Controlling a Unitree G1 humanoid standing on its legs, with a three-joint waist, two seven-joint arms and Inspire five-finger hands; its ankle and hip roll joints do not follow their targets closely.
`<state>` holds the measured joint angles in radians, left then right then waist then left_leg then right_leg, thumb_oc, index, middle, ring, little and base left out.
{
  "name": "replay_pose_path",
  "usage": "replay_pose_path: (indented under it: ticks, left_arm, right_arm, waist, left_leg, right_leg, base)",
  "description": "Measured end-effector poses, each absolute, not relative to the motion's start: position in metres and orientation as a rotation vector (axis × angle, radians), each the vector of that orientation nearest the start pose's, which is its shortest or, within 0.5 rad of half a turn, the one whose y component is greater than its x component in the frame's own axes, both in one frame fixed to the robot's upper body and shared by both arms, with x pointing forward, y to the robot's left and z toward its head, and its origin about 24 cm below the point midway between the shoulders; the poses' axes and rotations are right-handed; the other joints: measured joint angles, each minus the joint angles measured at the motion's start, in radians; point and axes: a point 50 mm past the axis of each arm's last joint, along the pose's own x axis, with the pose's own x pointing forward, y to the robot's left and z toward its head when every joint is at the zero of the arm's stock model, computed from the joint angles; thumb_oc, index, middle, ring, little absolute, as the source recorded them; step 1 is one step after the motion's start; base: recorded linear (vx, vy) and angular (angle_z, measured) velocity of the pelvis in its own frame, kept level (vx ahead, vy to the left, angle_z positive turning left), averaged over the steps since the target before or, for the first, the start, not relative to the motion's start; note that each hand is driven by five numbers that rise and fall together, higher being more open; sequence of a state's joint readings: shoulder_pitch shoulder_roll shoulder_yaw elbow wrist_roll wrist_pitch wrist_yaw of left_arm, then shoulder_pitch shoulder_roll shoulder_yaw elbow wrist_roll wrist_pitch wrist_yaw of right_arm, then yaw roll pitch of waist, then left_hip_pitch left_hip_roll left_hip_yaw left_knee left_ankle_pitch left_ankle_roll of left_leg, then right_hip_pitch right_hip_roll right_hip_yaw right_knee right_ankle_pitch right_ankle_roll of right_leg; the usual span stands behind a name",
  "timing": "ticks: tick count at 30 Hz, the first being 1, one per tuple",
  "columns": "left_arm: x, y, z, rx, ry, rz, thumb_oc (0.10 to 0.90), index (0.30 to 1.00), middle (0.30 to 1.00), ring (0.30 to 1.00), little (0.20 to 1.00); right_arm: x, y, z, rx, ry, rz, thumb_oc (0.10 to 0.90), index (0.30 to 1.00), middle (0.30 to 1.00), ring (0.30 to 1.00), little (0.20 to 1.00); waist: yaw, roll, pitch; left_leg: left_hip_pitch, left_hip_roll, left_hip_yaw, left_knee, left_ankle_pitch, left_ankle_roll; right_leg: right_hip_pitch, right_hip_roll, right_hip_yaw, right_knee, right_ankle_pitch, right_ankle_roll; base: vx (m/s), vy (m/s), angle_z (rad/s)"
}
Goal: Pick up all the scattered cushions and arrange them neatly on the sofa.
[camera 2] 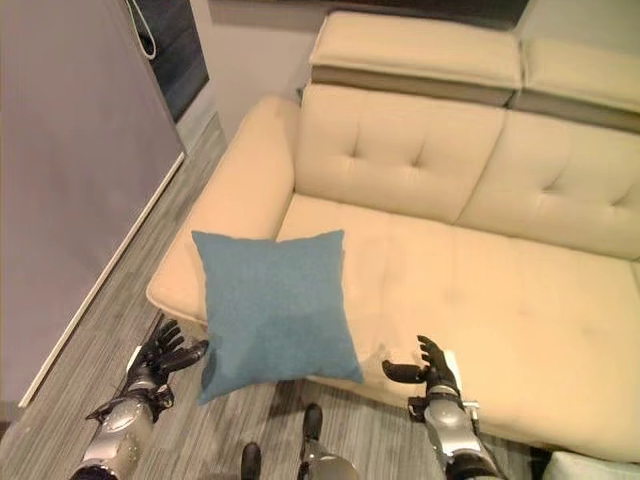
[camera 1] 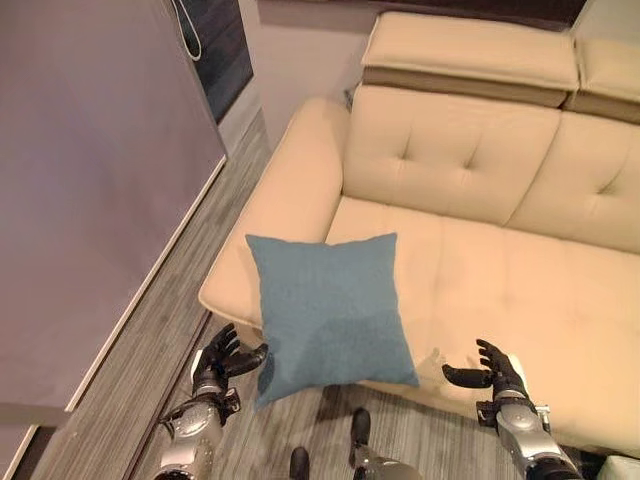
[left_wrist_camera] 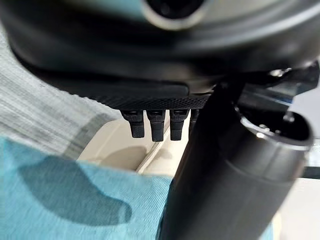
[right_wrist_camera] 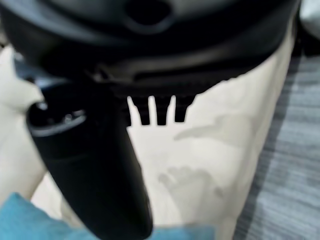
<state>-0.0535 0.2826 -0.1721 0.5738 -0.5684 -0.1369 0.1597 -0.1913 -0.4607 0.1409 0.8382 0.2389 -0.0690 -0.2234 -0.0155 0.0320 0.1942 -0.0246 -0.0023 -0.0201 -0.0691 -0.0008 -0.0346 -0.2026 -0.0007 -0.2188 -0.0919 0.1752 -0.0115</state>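
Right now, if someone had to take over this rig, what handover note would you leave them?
Left hand: open, fingers spread, just left of the blue cushion, holding nothing.
Right hand: open, holding nothing, over the seat's front edge to the cushion's right.
The blue cushion lies on the cream sofa, on the seat by the armrest, its lower edge hanging past the front of the seat over the wood floor.
Done: this cushion is on the sofa.
Left: push it back fully onto the seat, perhaps against the backrest, then look around for other cushions.
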Motion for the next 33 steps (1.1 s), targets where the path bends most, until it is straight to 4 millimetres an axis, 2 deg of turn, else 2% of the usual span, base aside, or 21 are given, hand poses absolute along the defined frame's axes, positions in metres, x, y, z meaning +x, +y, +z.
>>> replay_pose_path:
  ticks: [6, 9, 14, 19, 26, 27, 28, 29, 30, 33]
  left_arm:
    - [0.253, 0.187, -0.044, -0.175, 0.372, 0.117, 0.800, 0.900, 0.900, 0.900, 0.900]
    - [0.267, 0.183, -0.034, -0.151, 0.329, 0.084, 0.800, 0.900, 0.900, 0.900, 0.900]
    - [0.273, 0.180, -0.031, -0.107, 0.316, 0.057, 0.800, 0.900, 0.900, 0.900, 0.900]
    - [0.276, 0.177, -0.030, -0.094, 0.314, 0.044, 0.800, 0.900, 0.900, 0.900, 0.900]
    - [0.278, 0.177, -0.029, -0.082, 0.312, 0.065, 0.800, 0.900, 0.900, 0.900, 0.900]
    - [0.279, 0.176, -0.030, -0.081, 0.313, 0.066, 0.800, 0.900, 0.900, 0.900, 0.900]
    - [0.279, 0.177, -0.030, -0.080, 0.314, 0.068, 0.568, 0.552, 0.552, 0.552, 0.552]
    - [0.281, 0.177, -0.028, -0.073, 0.311, 0.074, 0.515, 0.472, 0.472, 0.472, 0.472]
    - [0.283, 0.179, -0.027, -0.067, 0.307, 0.094, 0.400, 0.300, 0.300, 0.300, 0.300]
    - [0.281, 0.182, -0.029, -0.076, 0.314, 0.116, 0.400, 0.300, 0.300, 0.300, 0.300]
  right_arm:
    - [0.269, -0.280, -0.030, -0.270, 0.447, -0.343, 0.800, 0.900, 0.900, 0.900, 0.900]
    - [0.290, -0.275, -0.012, -0.191, 0.376, -0.350, 0.800, 0.900, 0.900, 0.900, 0.900]
    - [0.313, -0.258, 0.007, -0.116, 0.302, -0.309, 0.800, 0.900, 0.900, 0.900, 0.900]
    - [0.321, -0.240, 0.009, -0.114, 0.293, -0.253, 0.800, 0.900, 0.900, 0.900, 0.900]
    - [0.319, -0.191, -0.008, -0.084, 0.333, -0.122, 0.800, 0.900, 0.900, 0.900, 0.900]
    - [0.319, -0.189, -0.009, -0.080, 0.334, -0.119, 0.599, 0.599, 0.599, 0.599, 0.599]
    - [0.319, -0.188, -0.009, -0.080, 0.334, -0.118, 0.400, 0.300, 0.300, 0.300, 0.300]
    - [0.320, -0.190, -0.008, -0.116, 0.333, -0.105, 0.400, 0.300, 0.300, 0.300, 0.300]
    - [0.321, -0.194, -0.006, -0.137, 0.326, -0.104, 0.400, 0.300, 0.300, 0.300, 0.300]
    - [0.313, -0.202, -0.009, -0.169, 0.330, -0.106, 0.400, 0.300, 0.300, 0.300, 0.300]
  waist:
    - [-0.002, 0.020, 0.044]
    - [0.001, 0.028, 0.055]
    - [0.005, 0.045, 0.064]
    - [0.006, 0.045, 0.073]
    - [0.005, 0.038, 0.080]
    - [0.006, 0.037, 0.081]
    - [0.006, 0.036, 0.081]
    - [0.009, 0.032, 0.085]
    - [0.010, 0.028, 0.087]
    - [0.012, 0.026, 0.089]
  left_leg:
    - [-0.045, 0.001, -0.002, -0.003, 0.009, -0.004]
    - [-0.106, -0.008, 0.001, 0.009, 0.014, -0.002]
    - [-0.137, -0.012, 0.005, 0.010, 0.014, -0.002]
    - [-0.138, -0.015, 0.007, 0.009, 0.014, -0.002]
    - [-0.134, -0.014, 0.008, -0.005, 0.020, -0.011]
    - [-0.134, -0.014, 0.007, -0.006, 0.021, -0.011]
    - [-0.133, -0.014, 0.007, -0.006, 0.021, -0.011]
    - [-0.128, -0.015, 0.005, -0.006, 0.022, -0.011]
    - [-0.124, -0.014, 0.005, -0.007, 0.022, -0.011]
    - [-0.104, -0.011, 0.004, -0.008, 0.022, -0.011]
  right_leg:
    - [-0.046, 0.000, -0.008, 0.000, 0.009, -0.004]
    - [-0.106, -0.007, 0.001, 0.001, 0.025, -0.013]
    - [-0.142, -0.009, 0.005, 0.001, 0.034, -0.025]
    - [-0.141, -0.012, 0.004, 0.001, 0.034, -0.026]
    - [-0.137, -0.012, 0.003, 0.001, 0.030, -0.020]
    - [-0.136, -0.013, 0.003, 0.001, 0.030, -0.020]
    - [-0.135, -0.013, 0.003, 0.001, 0.030, -0.020]
    - [-0.129, -0.014, 0.000, 0.001, 0.029, -0.018]
    - [-0.125, -0.014, -0.001, 0.001, 0.029, -0.018]
    - [-0.103, -0.015, -0.011, 0.001, 0.030, -0.022]
  base:
    - [-0.06, -0.014, 0.01]
    - [-0.05, -0.011, 0.00]
    - [-0.02, -0.006, -0.01]
    - [0.00, 0.000, 0.00]
    - [0.00, 0.000, 0.00]
    - [0.00, 0.000, 0.00]
    - [-0.01, 0.002, 0.04]
    - [0.02, 0.014, 0.04]
    - [0.04, 0.018, 0.04]
    - [0.05, 0.018, 0.06]
